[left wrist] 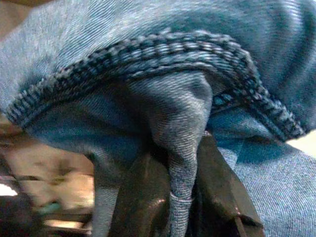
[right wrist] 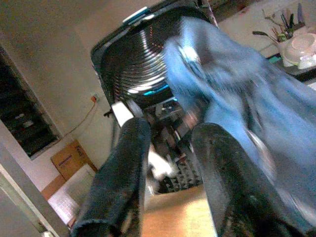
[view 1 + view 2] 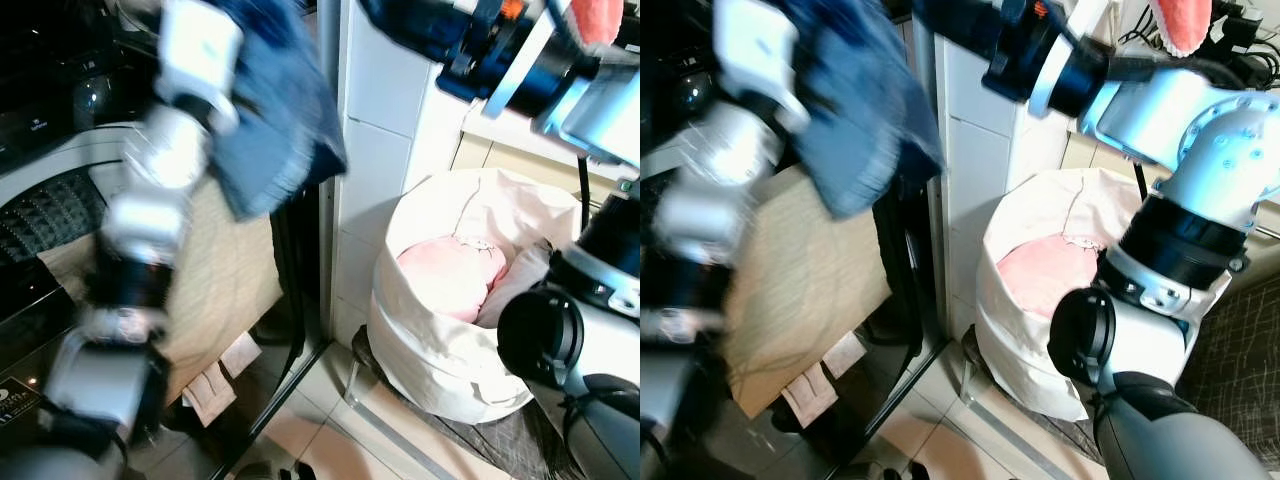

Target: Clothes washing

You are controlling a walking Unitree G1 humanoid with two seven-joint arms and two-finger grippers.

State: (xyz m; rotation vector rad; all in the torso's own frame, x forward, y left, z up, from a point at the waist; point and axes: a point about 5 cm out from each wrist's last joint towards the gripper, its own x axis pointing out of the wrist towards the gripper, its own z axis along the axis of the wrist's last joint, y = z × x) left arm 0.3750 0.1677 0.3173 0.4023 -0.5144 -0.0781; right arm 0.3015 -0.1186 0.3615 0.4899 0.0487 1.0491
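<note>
Blue denim garment (image 1: 163,74) looks coarse-woven with thick stitched seams; the white laundry bag (image 3: 440,350) is matt cloth.

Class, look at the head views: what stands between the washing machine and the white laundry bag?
A white tiled wall edge stands between the washing machine and the white laundry bag, seen in both eye views.

I get bright, even indoor light, but my left arm (image 3: 150,230) and the denim (image 3: 280,110) smear with motion blur, the washer side staying dim.
</note>
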